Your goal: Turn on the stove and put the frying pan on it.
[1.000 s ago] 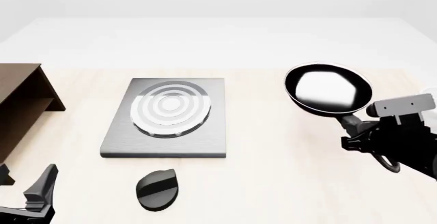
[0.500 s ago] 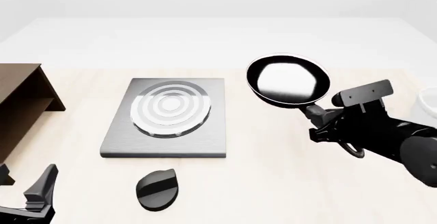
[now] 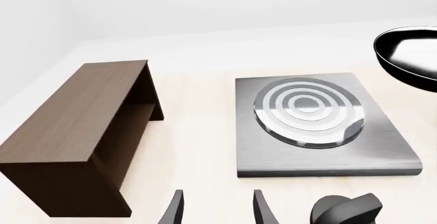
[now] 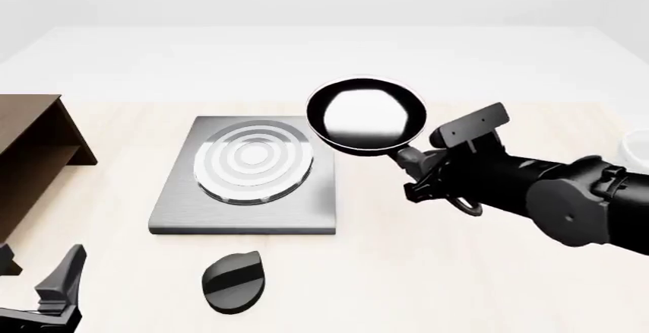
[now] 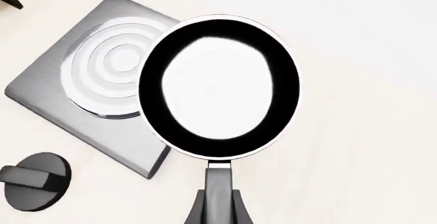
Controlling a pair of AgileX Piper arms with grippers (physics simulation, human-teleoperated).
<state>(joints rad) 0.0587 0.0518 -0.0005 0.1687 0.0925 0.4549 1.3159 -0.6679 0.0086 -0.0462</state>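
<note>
Right pincer (image 4: 418, 167): closed on the handle of the frying pan (image 4: 366, 115), gripping it close behind the bowl of the pan. In the right wrist view the two fingers (image 5: 199, 211) sit on either side of the handle with no gap visible.

Frying pan: held in the air, clear of the table (image 4: 426, 272). In the front view the pan overlaps the far right corner of the stove (image 4: 243, 211). In the right wrist view (image 5: 220, 86) it covers the edge of the stove (image 5: 55, 93) and part of the ring burner (image 5: 102, 68). The handle points back toward the right arm, and the loop at its end shows below the pincer.

Stove: lies flat on the table, left of centre. The ring burner (image 4: 251, 160) is bare.

Knob (image 4: 234, 280): sits on the table just in front of the stove, apart from it. No pincer touches it.

Left pincer (image 3: 217, 211): open, fingers apart and holding nothing. It hangs near the front left of the table, beside the knob (image 3: 343, 209) and not in contact with it.

Wooden shelf (image 4: 30, 143): stands at the left edge of the table, well apart from the stove.

White bowl (image 4: 637, 150): only its rim shows at the right edge of the front view.
</note>
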